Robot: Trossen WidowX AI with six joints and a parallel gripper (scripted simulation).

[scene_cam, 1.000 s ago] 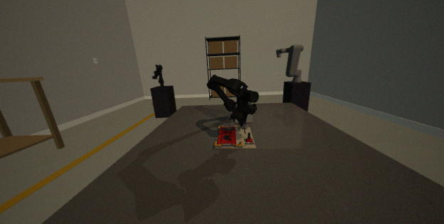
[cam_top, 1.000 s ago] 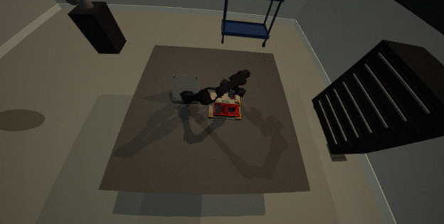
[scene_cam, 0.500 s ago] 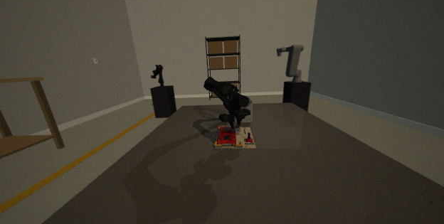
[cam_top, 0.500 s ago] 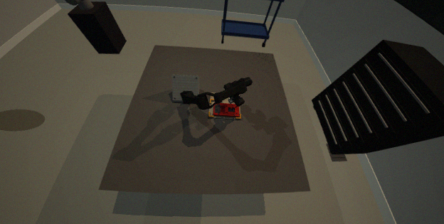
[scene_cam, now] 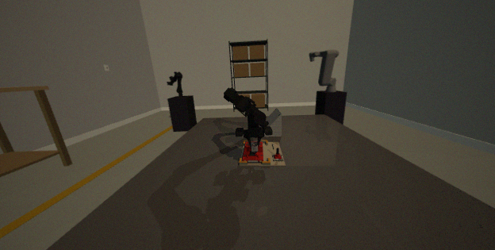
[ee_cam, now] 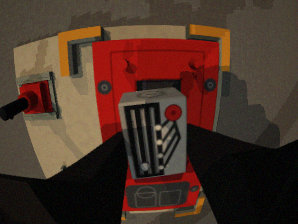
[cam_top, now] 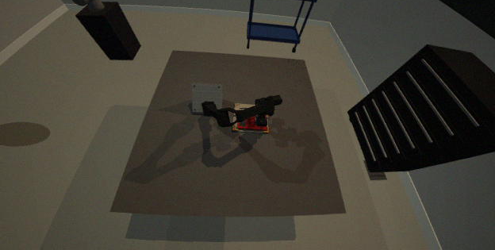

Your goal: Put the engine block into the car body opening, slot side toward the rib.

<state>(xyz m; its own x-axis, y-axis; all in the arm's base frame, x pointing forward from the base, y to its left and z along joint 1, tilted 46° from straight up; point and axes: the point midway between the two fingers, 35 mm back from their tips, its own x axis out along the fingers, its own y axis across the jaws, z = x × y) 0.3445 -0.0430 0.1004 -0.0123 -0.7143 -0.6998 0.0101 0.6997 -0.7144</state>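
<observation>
Warehouse-like workshop: shelving rack [scene_cam: 248, 75], pedestal arms [scene_cam: 327, 71].

Grey engine block [ee_cam: 154, 132] with black stripes and red dot, red car body [ee_cam: 160, 70], orange corner brackets [ee_cam: 79, 35]
</observation>
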